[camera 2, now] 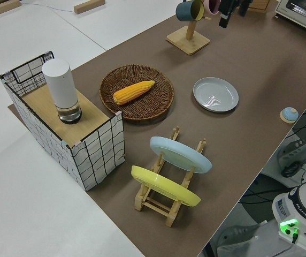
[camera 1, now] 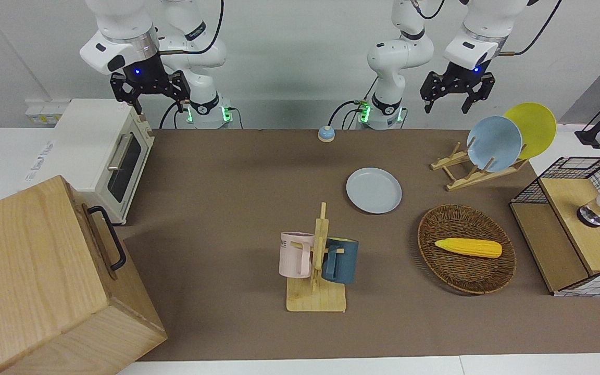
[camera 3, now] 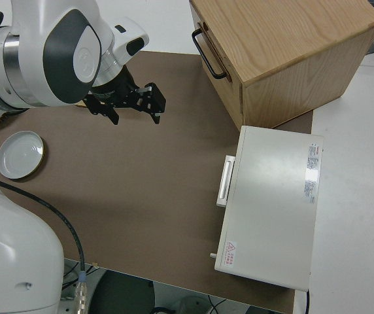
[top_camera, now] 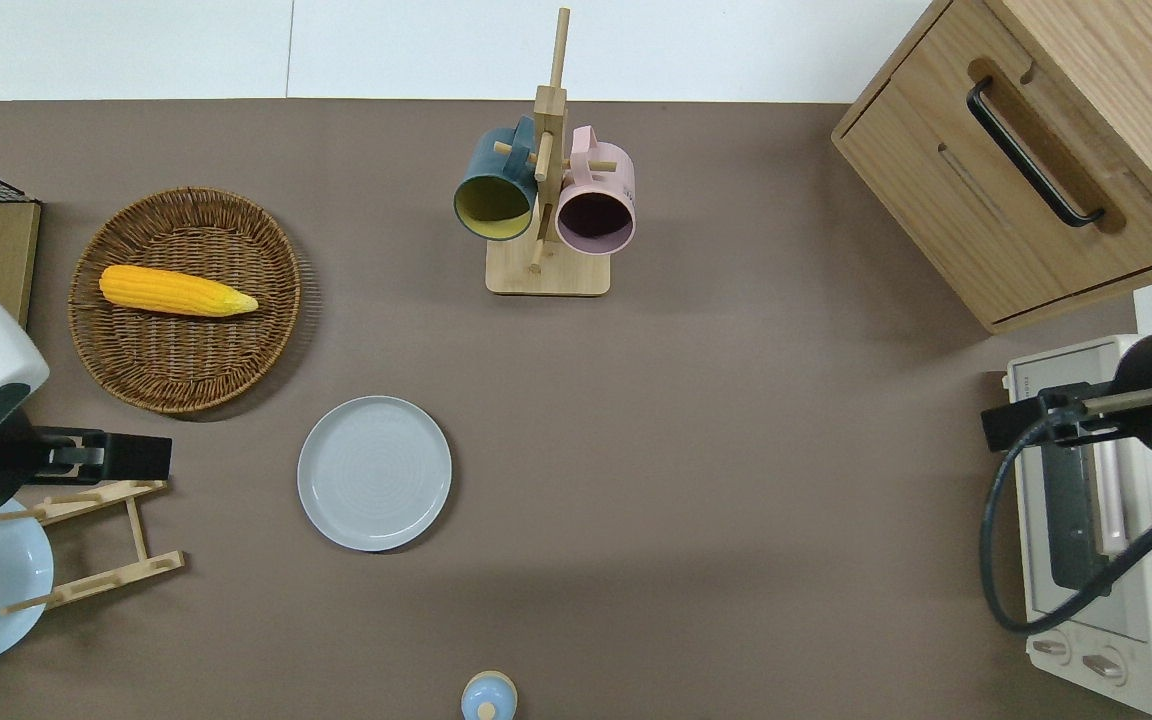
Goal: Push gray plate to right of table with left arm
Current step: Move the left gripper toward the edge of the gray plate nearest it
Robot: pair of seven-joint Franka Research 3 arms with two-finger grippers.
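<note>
The gray plate [camera 1: 374, 190] lies flat on the brown table [camera 1: 237, 182], nearer to the robots than the mug stand; it also shows in the overhead view [top_camera: 374, 473], the left side view [camera 2: 215, 94] and the right side view [camera 3: 20, 154]. My left gripper [camera 1: 446, 108] is open and empty, up in the air. In the overhead view the left gripper [top_camera: 126, 456] is over the dish rack's edge, apart from the plate toward the left arm's end. My right gripper [camera 1: 159, 109] is open and parked.
A wooden dish rack [top_camera: 101, 540] holds a bluer plate [camera 1: 494, 143] and a yellow plate [camera 1: 532, 127]. A wicker basket [top_camera: 236, 370] holds a corn cob [top_camera: 176, 290]. Also here are a mug stand [top_camera: 546, 270] with two mugs, a small bell [top_camera: 488, 697], a toaster oven [camera 1: 102, 156] and a wooden cabinet [camera 1: 45, 281].
</note>
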